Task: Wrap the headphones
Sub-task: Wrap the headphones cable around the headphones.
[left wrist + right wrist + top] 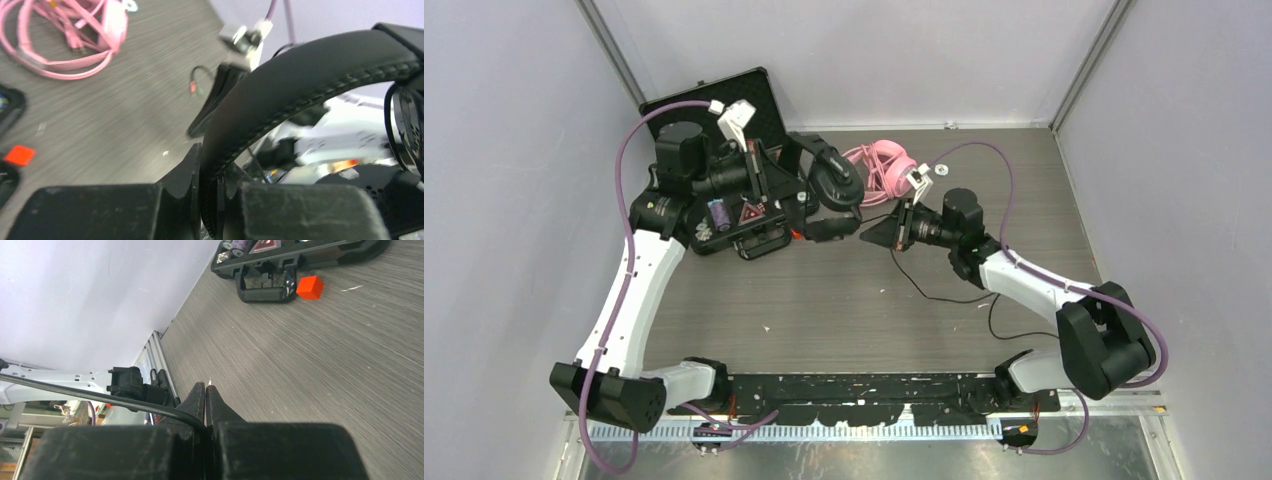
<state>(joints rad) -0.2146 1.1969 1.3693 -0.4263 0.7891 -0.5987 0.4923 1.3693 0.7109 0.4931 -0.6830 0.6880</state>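
The black headphones (834,185) are lifted off the table. My left gripper (809,212) is shut on their padded headband (310,75), which is pinched between my left fingertips (212,157). The thin black cable (924,290) trails over the table to my right gripper (879,232), which is shut on it. In the right wrist view the cable (100,397) enters the closed right gripper (205,387) from the left. Its plug end (194,87) shows beside the right gripper. The pink headphones (884,165) lie at the back with their pink cable (60,65) bunched around them.
An open black case (714,110) with small items stands at the back left, under my left arm. A small orange cube (310,287) lies next to the carrying handle of the case. Walls close the table on three sides.
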